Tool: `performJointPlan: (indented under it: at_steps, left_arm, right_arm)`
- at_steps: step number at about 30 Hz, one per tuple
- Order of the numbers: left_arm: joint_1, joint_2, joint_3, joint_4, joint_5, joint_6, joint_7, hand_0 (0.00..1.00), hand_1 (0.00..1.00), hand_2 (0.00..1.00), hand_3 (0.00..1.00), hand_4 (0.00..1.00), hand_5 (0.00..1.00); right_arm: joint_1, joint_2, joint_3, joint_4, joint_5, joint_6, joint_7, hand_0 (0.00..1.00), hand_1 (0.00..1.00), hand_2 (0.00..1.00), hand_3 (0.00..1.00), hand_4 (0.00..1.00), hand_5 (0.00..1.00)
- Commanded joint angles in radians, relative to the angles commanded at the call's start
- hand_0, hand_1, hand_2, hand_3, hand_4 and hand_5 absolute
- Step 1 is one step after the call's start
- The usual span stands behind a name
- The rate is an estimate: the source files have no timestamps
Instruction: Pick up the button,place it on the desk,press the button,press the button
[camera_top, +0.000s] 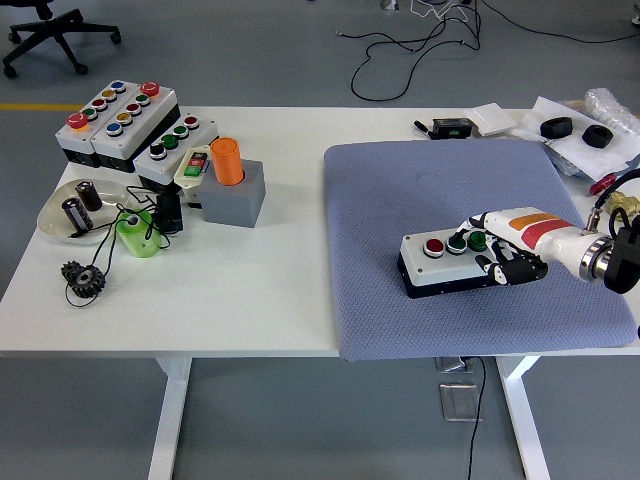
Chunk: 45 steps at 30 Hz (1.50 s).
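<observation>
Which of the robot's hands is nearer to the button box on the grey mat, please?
The right hand. It rests over the right end of the button box, fingers on its buttons. The left hand is out of view.
</observation>
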Motion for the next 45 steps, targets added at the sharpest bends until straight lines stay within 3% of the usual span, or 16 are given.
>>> performJointPlan:
  at_steps: [17,27,34,45]
  left_arm:
    - [0.002,-0.002,0.006,0.0,-0.004,0.0,0.002,0.599,0.533,0.493,0.436,0.267,0.992]
    - [0.008,-0.002,0.019,0.001,-0.009,-0.001,0.003,0.599,0.533,0.493,0.436,0.266,0.991]
    - [0.011,-0.002,0.021,0.001,-0.009,-0.001,0.003,0.599,0.533,0.493,0.437,0.266,0.991]
    - [0.008,0.0,0.015,0.0,-0.004,-0.002,0.003,0.599,0.533,0.493,0.437,0.266,0.991]
  right_arm:
    - [0.006,0.011,-0.04,-0.017,-0.013,0.015,-0.005,0.245,0.002,0.095,0.733,0.443,0.002]
    - [0.0,0.018,0.026,0.035,-0.019,-0.006,-0.003,0.244,0.002,0.095,0.734,0.444,0.002]
    - [0.006,0.035,0.004,0.053,-0.019,0.001,-0.008,0.244,0.002,0.096,0.734,0.441,0.002]
    - [0.02,0.061,-0.024,0.006,-0.023,0.001,-0.009,0.246,0.002,0.097,0.734,0.442,0.002]
